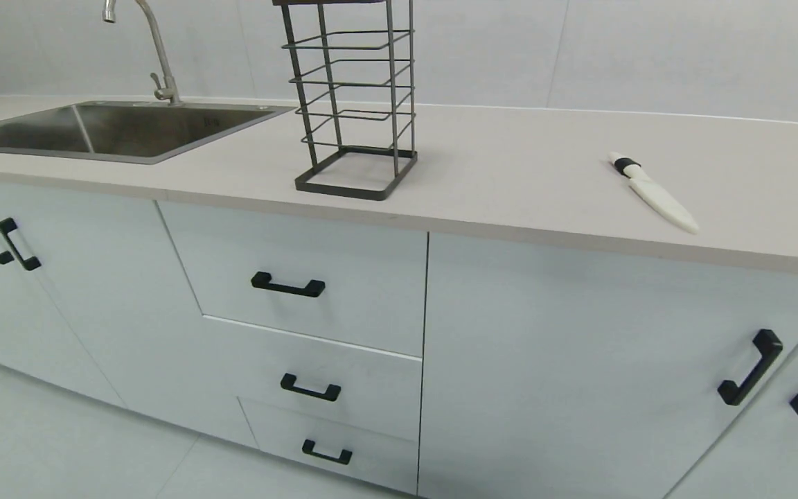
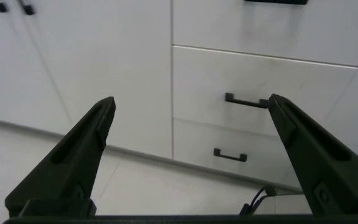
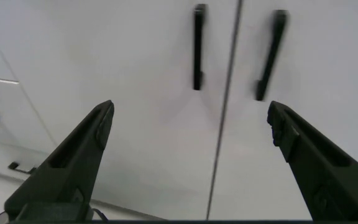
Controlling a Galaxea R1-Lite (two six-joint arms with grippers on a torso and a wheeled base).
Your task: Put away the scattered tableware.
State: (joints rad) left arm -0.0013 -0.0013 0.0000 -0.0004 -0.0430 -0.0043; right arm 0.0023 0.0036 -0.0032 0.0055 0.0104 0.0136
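Observation:
A white knife (image 1: 652, 191) with a black band near its handle end lies flat on the pale countertop (image 1: 524, 173), toward the right. A tall black wire rack (image 1: 352, 104) stands upright mid-counter, its shelves bare. My left gripper (image 2: 191, 102) is open and held low in front of the drawer fronts (image 2: 260, 81), with nothing between its fingers. My right gripper (image 3: 190, 109) is open too, facing the cabinet doors (image 3: 166, 93) with their two black vertical handles, and holds nothing.
A steel sink (image 1: 108, 128) with a curved tap (image 1: 153, 48) is set into the counter at the left. Below are white cabinets and three stacked drawers with black handles (image 1: 288, 285). Pale tiled floor lies in front.

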